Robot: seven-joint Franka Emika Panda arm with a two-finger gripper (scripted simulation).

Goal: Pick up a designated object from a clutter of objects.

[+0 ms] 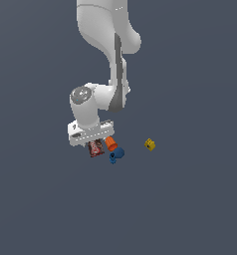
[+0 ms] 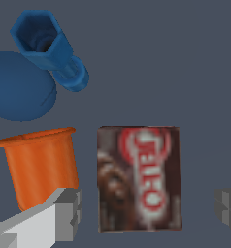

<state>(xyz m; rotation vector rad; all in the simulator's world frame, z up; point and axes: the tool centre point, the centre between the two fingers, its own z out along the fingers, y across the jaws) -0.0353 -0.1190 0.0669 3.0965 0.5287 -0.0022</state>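
Observation:
The designated object, a dark red box (image 2: pixel 139 177) with a white-and-red label, lies flat on the grey floor. In the exterior view it (image 1: pixel 96 149) sits directly under the hand. My gripper (image 2: pixel 146 213) is open and low over it. One finger (image 2: pixel 64 213) stands beside the orange cup and the other finger (image 2: pixel 229 208) is on the box's far side, both apart from the box. The clutter also holds an orange cup-like piece (image 2: pixel 40 167), a blue rounded piece (image 2: pixel 20 87) with a blue hexagonal socket part (image 2: pixel 49 48), and a yellow block (image 1: pixel 150 144).
The orange cup (image 1: pixel 110 143) stands close beside the box, nearly touching one finger. The blue piece (image 1: pixel 117 154) lies just past it. The yellow block lies apart, toward the exterior view's right. Grey floor (image 1: pixel 190 199) surrounds the items.

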